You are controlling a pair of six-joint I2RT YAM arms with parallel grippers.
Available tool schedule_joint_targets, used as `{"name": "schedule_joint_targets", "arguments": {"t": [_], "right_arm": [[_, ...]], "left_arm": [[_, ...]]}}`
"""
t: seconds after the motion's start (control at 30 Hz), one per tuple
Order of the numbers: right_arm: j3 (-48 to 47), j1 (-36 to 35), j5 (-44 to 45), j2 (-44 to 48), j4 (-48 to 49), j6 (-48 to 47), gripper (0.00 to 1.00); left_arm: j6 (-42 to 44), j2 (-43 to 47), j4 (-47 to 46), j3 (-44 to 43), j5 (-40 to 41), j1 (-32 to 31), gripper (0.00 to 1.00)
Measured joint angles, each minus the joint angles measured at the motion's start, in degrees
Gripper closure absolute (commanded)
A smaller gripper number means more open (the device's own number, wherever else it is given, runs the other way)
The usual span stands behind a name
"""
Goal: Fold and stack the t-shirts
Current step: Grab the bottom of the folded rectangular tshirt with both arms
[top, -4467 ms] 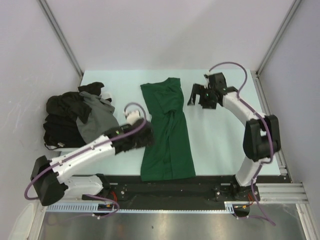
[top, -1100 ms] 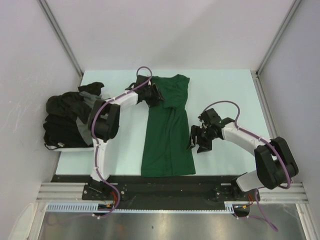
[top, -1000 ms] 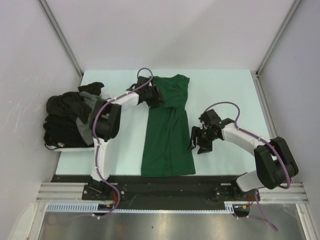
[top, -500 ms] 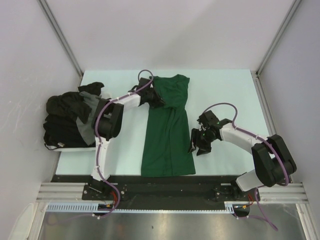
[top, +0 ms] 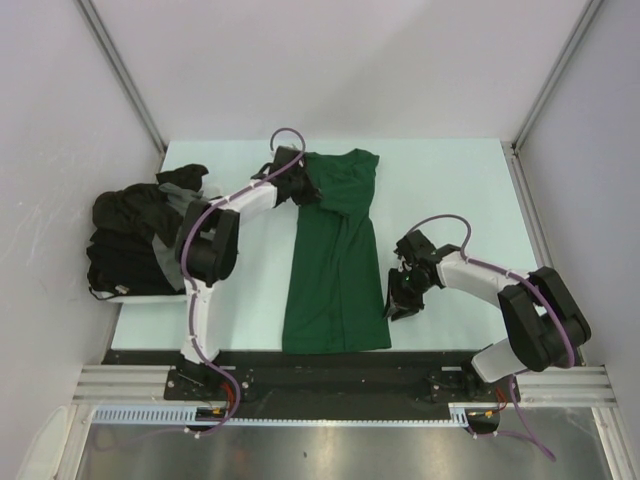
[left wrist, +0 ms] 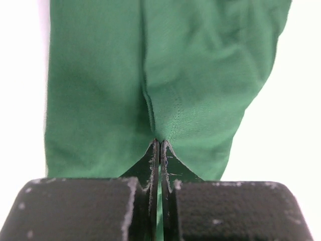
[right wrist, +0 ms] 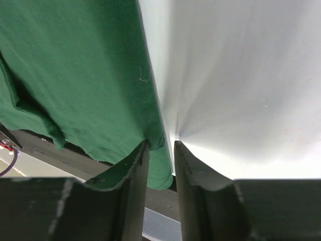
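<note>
A dark green t-shirt (top: 335, 270), folded lengthwise into a long strip, lies down the middle of the table. My left gripper (top: 303, 190) sits at its far left part, and in the left wrist view the jaws (left wrist: 159, 141) are shut on a pinched ridge of green cloth (left wrist: 200, 75). My right gripper (top: 396, 304) is at the strip's near right edge. Its fingers (right wrist: 161, 144) stand a little apart astride the shirt's edge (right wrist: 75, 60), one on the cloth, one on the table. Black and grey t-shirts (top: 125, 240) lie heaped at the left.
The pale table top (top: 460, 190) stretches right of the shirt. A black rail (top: 330, 362) runs along the near edge, close to the shirt's hem. Metal frame posts (top: 120, 75) rise at the back corners, with white walls on both sides.
The left jaws have shut on the cloth at the shirt's far left. The right gripper has slid nearer along the right edge, and its jaws have narrowed around that edge.
</note>
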State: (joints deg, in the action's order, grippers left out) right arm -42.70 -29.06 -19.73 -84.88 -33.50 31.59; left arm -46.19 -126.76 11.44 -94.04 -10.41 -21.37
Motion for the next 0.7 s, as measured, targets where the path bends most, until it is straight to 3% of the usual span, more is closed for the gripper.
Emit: {"name": "schedule_joint_targets", "arguments": {"t": [0.3,0.7], "right_arm": [[0.39,-0.63,0.0,0.0,0.68,0.37,0.71],[0.7,-1.68,0.02,0.0,0.98,1.01,0.61]], "left_arm": [[4.24,7.06,0.7,1.66,6.67,0.0,1.0],[4.94,7.87,1.99,9.4,11.56,0.0,1.0]]}}
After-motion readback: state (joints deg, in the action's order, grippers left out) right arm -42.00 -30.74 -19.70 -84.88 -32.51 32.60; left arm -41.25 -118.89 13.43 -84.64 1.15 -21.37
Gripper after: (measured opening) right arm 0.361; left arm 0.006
